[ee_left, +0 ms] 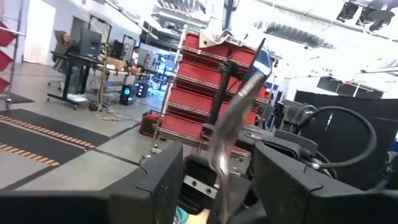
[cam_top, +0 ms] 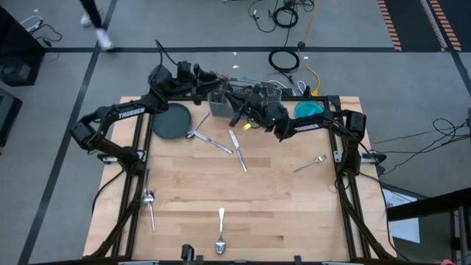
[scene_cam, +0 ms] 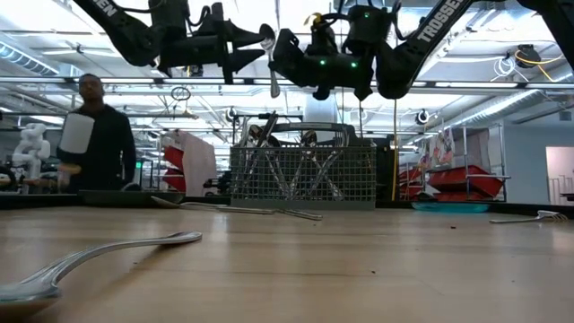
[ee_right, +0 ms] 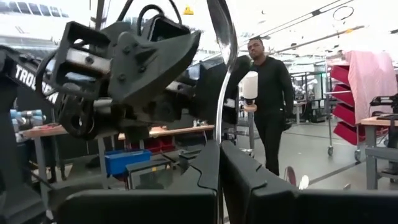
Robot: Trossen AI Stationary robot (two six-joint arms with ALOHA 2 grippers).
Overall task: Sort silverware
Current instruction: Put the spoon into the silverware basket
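High over the grey wire-mesh caddy (cam_top: 221, 103) (scene_cam: 303, 175), my right gripper (ee_right: 219, 155) (scene_cam: 285, 56) is shut on one slim piece of silverware (scene_cam: 272, 63). My left gripper (ee_left: 217, 168) (scene_cam: 256, 47) faces it from the table's left, open. Its fingers stand on either side of the same piece (ee_left: 235, 118) with a gap on each side. More silverware lies flat on the table, by the dark round plate (cam_top: 171, 121) and elsewhere (cam_top: 210, 140) (cam_top: 237, 147) (cam_top: 310, 162) (cam_top: 149, 202) (cam_top: 221, 232). My right gripper pinches the slim shaft of the piece (ee_right: 219, 134) between its two fingers. The fingers come about level from the table's right and lie across it. The piece stands nearly upright and reaches well beyond the fingers, lifted clear above the caddy.
A teal dish (cam_top: 309, 109) sits at the table's far right. A spoon (scene_cam: 90, 256) lies close to the near edge. The caddy holds several upright pieces. A person (scene_cam: 94, 135) (ee_right: 267, 93) stands beyond the far edge. The wooden top between the scattered pieces is bare.
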